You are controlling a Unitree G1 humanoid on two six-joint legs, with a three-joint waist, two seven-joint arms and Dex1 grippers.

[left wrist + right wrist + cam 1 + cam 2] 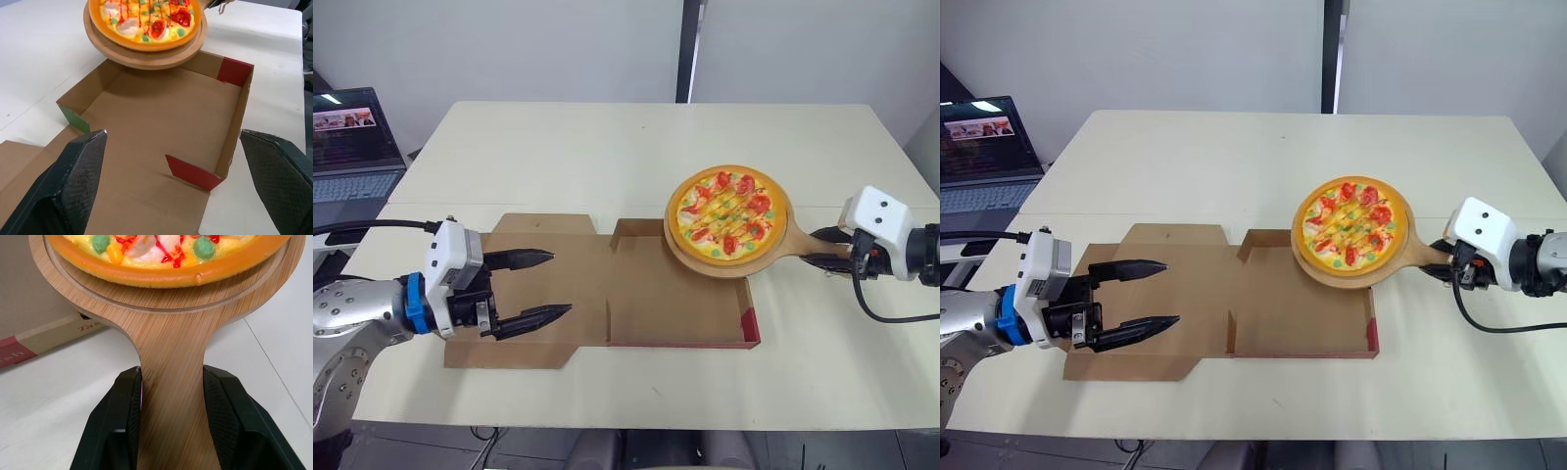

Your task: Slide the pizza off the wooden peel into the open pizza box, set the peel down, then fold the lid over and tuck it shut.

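A round pizza [728, 214] with red and green toppings lies on a wooden peel [781, 247], held over the far right corner of the open cardboard pizza box [680, 304]. My right gripper [824, 249] is shut on the peel's handle [171, 396], its fingers [124, 423] pressed to both sides. The box's flat lid [533, 294] lies to the left of the tray. My left gripper [540, 287] hovers open over that lid, nothing between its fingers [68, 188]. The box tray [161, 122] is bare inside.
The box lies near the front of a cream table [607, 157]. An open laptop [352, 147] stands off the table's left side. A black cable [891, 315] trails from my right wrist.
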